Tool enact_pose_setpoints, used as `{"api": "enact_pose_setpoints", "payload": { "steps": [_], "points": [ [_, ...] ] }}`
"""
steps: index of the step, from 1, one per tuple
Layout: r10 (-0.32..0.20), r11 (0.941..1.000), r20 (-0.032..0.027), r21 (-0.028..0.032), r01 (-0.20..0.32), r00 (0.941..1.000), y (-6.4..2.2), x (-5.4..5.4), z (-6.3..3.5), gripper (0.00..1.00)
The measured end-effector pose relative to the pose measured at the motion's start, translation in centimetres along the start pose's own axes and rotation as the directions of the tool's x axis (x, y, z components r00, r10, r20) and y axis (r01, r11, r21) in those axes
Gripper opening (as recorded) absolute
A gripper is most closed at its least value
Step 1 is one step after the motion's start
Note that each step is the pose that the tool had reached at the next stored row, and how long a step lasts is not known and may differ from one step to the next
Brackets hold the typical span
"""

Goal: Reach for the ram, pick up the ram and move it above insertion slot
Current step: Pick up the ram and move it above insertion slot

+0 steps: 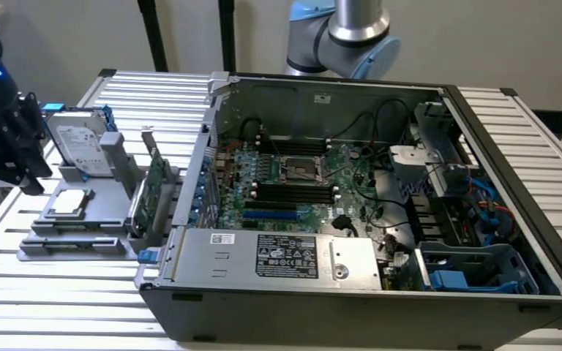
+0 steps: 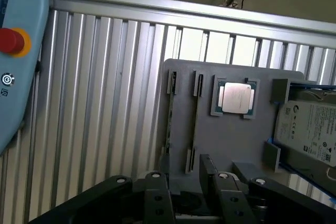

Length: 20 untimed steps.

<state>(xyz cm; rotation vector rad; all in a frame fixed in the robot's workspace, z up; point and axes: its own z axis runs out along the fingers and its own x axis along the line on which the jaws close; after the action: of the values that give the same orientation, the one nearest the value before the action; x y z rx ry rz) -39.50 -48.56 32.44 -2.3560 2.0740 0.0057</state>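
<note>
Hand (image 2: 190,195) is open and empty, hovering over the grey fixture (image 2: 231,145) on the worktop (image 2: 105,103). Ram (image 2: 169,124) stands on edge in its narrow slot, prob so fingers can pinch it. Same fixture holds CPU (image 2: 234,98) in a pocket, w/ HDD (image 2: 310,129) alongside. I read this as reach phase, no contact.

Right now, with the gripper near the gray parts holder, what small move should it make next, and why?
Probably a short sideways shift to centre the open jaws over the ram, then a descent. The gripper holds nothing and hangs clear of the gray holder. The ram stands on edge in its clips and seems to line up with one finger, not with the gap.
</note>
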Motion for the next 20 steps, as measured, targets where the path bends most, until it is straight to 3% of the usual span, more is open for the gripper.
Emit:
{"api": "enact_pose_setpoints", "payload": {
  "steps": [8,20],
  "points": [
    [0.0,1.0,0.0,0.0,0.0,1.0,0.13,1.0,1.44,0.36],
    [0.004,1.0,0.0001,0.0001,-0.004,1.0,0.13,1.1,3.63,0.36]
  ]
}}
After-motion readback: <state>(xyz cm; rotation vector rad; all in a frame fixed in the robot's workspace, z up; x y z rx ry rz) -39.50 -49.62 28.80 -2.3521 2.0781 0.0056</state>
